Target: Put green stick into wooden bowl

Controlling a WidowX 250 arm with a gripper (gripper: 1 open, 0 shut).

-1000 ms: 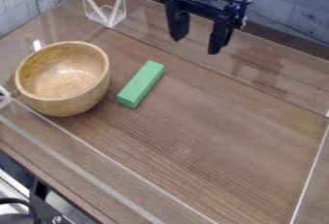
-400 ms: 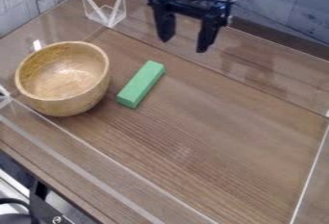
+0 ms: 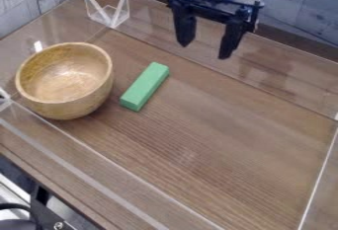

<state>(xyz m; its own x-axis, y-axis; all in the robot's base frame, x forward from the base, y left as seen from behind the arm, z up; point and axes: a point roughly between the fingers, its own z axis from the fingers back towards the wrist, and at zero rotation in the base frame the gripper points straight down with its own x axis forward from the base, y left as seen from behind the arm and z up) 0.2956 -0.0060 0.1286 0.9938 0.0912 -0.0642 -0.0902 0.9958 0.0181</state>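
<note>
Hovering above the table (image 3: 251,135) at the far side, the pincer (image 3: 207,38) points straight down, jaws spread wide, nothing between them. Green stick (image 3: 145,85) lies flat on the wood, below and to the left of the pincer, nearer the camera, well apart from it. Wooden bowl (image 3: 63,79) sits further left again, just beside the stick but not touching, upright and empty.

Stick likely light and rigid; flat sides should give the pads good purchase, little risk of slipping. Best taken across its narrow width near the middle, jaws turned to square with the long sides.

Appearance: bright green, elongated block, clean edges, lying on a diagonal, shorter than the bowl is wide.
</note>
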